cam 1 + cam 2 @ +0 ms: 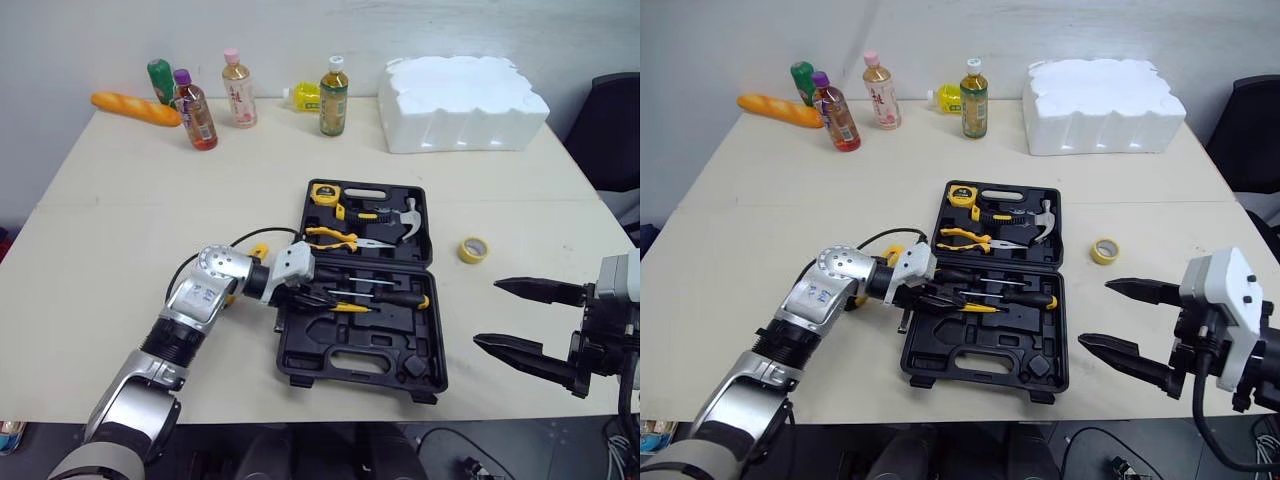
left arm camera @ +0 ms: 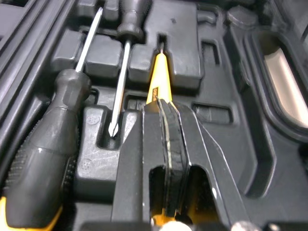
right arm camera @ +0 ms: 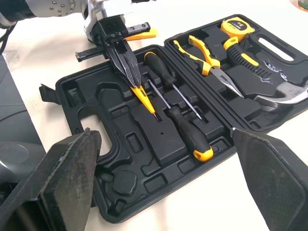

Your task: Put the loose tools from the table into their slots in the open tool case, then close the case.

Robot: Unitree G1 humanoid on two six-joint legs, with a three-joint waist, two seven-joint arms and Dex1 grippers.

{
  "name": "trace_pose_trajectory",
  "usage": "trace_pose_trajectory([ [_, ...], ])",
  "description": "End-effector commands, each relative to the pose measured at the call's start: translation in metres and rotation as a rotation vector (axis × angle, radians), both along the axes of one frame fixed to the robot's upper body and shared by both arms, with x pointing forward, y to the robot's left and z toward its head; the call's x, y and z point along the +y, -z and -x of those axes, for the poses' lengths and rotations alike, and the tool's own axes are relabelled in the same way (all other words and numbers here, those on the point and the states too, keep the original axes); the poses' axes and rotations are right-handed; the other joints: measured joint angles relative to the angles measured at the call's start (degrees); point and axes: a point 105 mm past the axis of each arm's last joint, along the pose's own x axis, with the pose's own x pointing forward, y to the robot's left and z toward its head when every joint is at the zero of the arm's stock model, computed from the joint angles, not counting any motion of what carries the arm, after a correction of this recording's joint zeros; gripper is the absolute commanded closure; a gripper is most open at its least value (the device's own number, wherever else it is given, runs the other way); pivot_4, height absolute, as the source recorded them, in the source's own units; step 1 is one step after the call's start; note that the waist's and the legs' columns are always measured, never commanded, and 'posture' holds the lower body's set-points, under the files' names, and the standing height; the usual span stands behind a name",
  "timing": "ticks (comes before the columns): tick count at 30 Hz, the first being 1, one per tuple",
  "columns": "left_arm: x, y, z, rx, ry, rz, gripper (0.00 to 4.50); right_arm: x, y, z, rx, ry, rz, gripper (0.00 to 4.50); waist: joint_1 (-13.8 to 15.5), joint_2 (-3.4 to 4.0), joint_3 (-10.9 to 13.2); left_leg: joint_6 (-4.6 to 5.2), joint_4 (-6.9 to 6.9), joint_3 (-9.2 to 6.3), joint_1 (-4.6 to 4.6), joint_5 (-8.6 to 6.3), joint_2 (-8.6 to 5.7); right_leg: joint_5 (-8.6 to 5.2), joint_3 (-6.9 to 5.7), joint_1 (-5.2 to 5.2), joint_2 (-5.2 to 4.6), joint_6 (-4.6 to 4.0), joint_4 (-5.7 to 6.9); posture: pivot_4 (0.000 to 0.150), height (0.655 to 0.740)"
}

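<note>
I am looking over a wide beige worktop [image 1: 120, 200], with a blocky white foam block [image 1: 460, 100] sitting at its far right and a row of drink bottles [image 1: 333, 96] standing along the far edge. The black plastic tool case [image 1: 300, 350] is lying open near the middle.

My right tool [image 1: 1094, 312] is hovering over the worktop to the right of the case, apart from it, with its two black fingers spread wide and gripping nothing. My left tool [image 3: 134, 83] is reaching into the case's near half from its left side. Its fingers are pressed together, pinching a slim yellow driver [image 3: 144, 100] whose tip is lying in a moulded groove.

In the far half, a steel-headed hammer [image 3: 269, 91], yellow-handled pliers [image 3: 202, 53] and a yellow tape measure [image 3: 237, 26] are sitting in their slots. Two black-handled screwdrivers [image 3: 187, 134] are lying just beside the pinched driver.

A small yellow roll of tape [image 1: 473, 249] is resting on the worktop to the right of the case.
</note>
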Motion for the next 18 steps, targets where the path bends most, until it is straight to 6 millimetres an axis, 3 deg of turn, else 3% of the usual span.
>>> trace_pose_trajectory([
  [1, 0.021, 0.041, 0.003, 0.021, -0.025, -0.193, 4.41, 0.002, -0.002, 0.001, -0.024, -0.010, -0.002, 0.00, 0.0, 0.05, -0.2, 0.05, 0.00, 0.00, 0.05, -0.03, 0.00, 0.00, 0.00, 0.06, 0.00, 0.00, -0.01, 0.150, 0.7383],
  [4, 0.024, 0.053, 0.019, 0.109, -0.005, -0.222, 4.41, 0.002, 0.002, 0.001, -0.016, -0.004, 0.005, 0.00, -0.3, 0.08, -0.3, 0.11, -0.04, -0.03, 0.19, -0.07, 0.06, 0.01, 0.01, 0.19, -0.02, -0.02, -0.04, 0.150, 0.7383],
  [6, 0.024, 0.052, 0.012, 0.089, -0.046, -0.226, 4.41, 0.002, 0.003, 0.001, -0.016, -0.003, 0.007, 0.00, -0.4, 0.17, -0.3, 0.08, -0.18, 0.02, 0.57, -0.14, 0.15, -0.04, 0.04, 0.53, 0.01, -0.10, -0.12, 0.150, 0.7383],
  [10, 0.015, 0.030, 0.002, 0.092, -0.093, -0.102, 4.41, 0.001, 0.004, -0.001, -0.020, 0.003, 0.007, 0.00, -0.2, 0.30, -0.4, 0.08, -0.23, -0.05, 0.89, -0.26, 0.25, -0.13, 0.04, 0.92, 0.05, -0.20, -0.24, 0.150, 0.7383],
  [13, 0.011, -0.006, 0.010, 0.121, -0.041, 0.098, 3.63, -0.001, 0.005, -0.005, -0.025, 0.019, 0.009, 0.00, -0.2, 0.28, -0.3, 0.08, -0.21, -0.09, 0.84, -0.26, 0.24, -0.12, 0.05, 0.89, 0.03, -0.19, -0.21, 0.150, 0.7383],
  [15, 0.017, -0.022, 0.015, 0.169, -0.044, 0.178, 2.70, -0.005, 0.006, -0.006, -0.027, 0.036, 0.010, 0.00, -0.3, 0.27, -0.3, 0.07, -0.21, -0.11, 0.74, -0.26, 0.25, -0.12, 0.06, 0.76, 0.03, -0.19, -0.21, 0.150, 0.7383],
  [18, 0.065, -0.056, 0.007, 0.192, -0.234, 0.321, 1.30, -0.028, 0.011, -0.009, -0.018, 0.134, 0.025, 0.00, -0.4, 0.08, -0.1, 0.00, -0.20, -0.22, 0.44, -0.22, 0.26, -0.13, 0.09, 0.48, 0.03, -0.21, -0.18, 0.150, 0.7383],
])
